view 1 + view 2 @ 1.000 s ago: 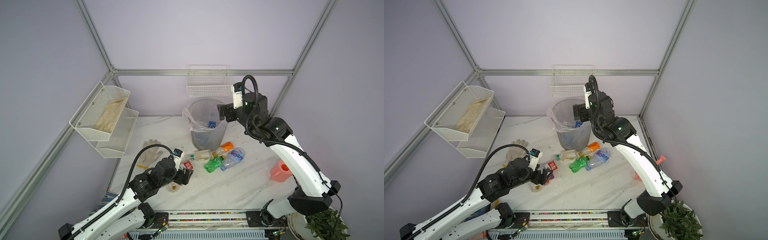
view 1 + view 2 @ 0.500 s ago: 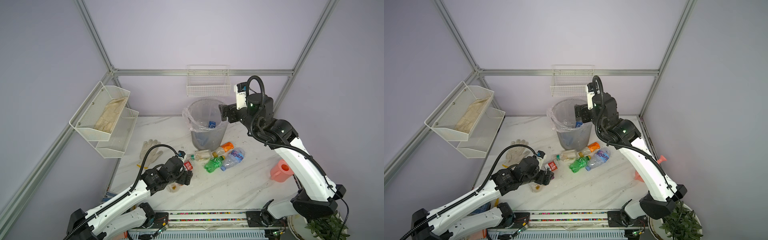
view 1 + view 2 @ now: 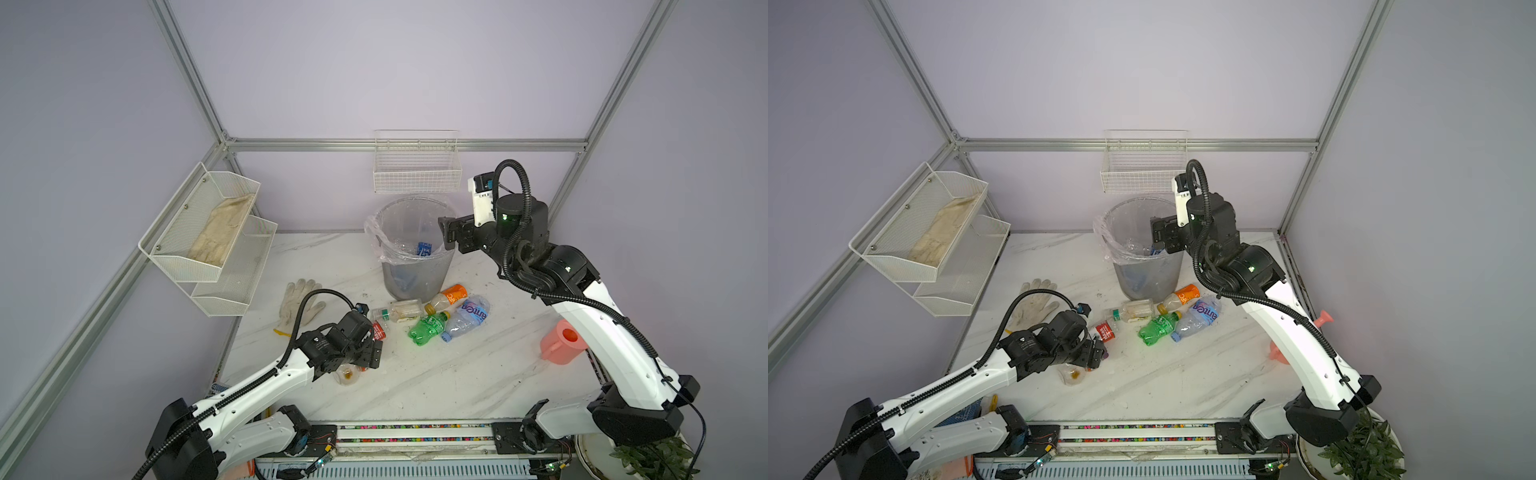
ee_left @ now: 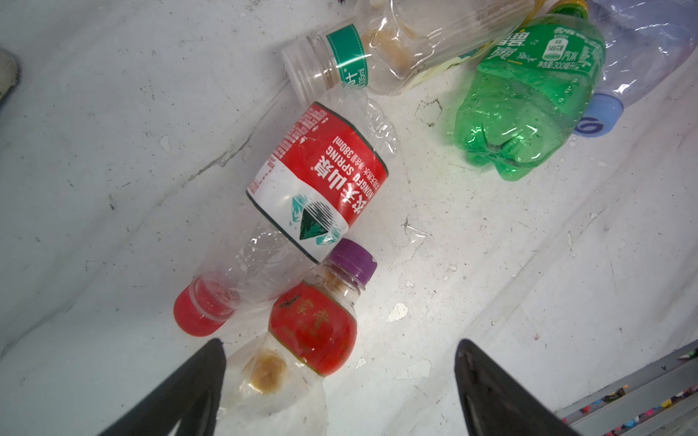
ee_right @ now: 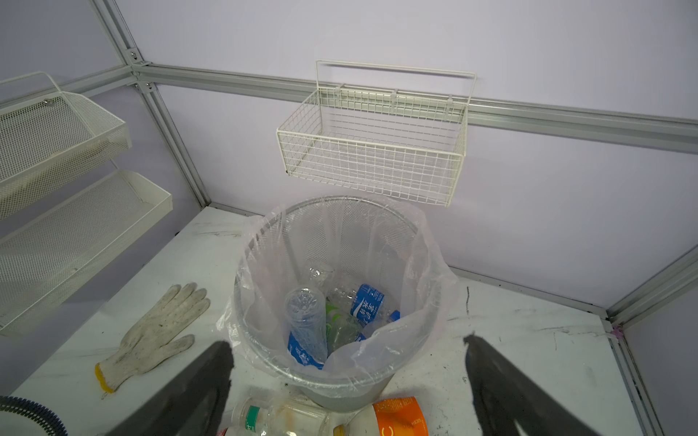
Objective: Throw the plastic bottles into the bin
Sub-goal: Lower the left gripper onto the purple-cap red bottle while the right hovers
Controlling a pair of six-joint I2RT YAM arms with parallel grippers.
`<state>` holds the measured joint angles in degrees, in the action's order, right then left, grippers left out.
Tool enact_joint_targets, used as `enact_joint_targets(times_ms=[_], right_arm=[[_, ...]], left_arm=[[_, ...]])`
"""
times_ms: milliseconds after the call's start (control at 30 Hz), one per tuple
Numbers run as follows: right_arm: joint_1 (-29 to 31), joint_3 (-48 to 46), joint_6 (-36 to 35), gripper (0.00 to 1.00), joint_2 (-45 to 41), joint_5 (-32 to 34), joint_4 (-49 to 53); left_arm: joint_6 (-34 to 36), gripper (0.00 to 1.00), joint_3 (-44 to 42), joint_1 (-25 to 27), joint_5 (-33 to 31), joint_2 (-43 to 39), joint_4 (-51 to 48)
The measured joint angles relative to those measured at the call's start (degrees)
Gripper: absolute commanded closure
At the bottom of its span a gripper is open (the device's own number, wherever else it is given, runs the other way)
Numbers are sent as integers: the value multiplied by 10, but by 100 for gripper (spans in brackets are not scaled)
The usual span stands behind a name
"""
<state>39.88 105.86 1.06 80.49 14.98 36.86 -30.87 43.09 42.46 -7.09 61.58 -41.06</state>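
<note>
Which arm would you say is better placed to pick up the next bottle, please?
Probably left: the left end effector, open, hovers just over the purple-capped bottle, while the right end effector, open and empty, is up at the bin.

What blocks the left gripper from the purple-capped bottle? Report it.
Nothing visible between them. The left gripper hangs open over the purple-capped bottle, jaws either side. The red-capped bottle lies against its neck, its cap close to one jaw.

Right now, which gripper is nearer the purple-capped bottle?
Left. The left gripper is right over the purple-capped bottle, open jaws either side; the right gripper is open up by the bin, far off.
</note>
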Motion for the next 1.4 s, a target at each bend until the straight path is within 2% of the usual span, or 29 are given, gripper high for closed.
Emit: enact_joint_targets(times_ms=[733, 1400], right_arm=[[0, -29, 0, 3, -34, -9, -3], [0, -45, 2, 3, -51, -7, -15]], left_arm=[[-20, 9, -3, 1, 3, 81, -15], [-50, 16, -2, 82, 6, 187, -15]])
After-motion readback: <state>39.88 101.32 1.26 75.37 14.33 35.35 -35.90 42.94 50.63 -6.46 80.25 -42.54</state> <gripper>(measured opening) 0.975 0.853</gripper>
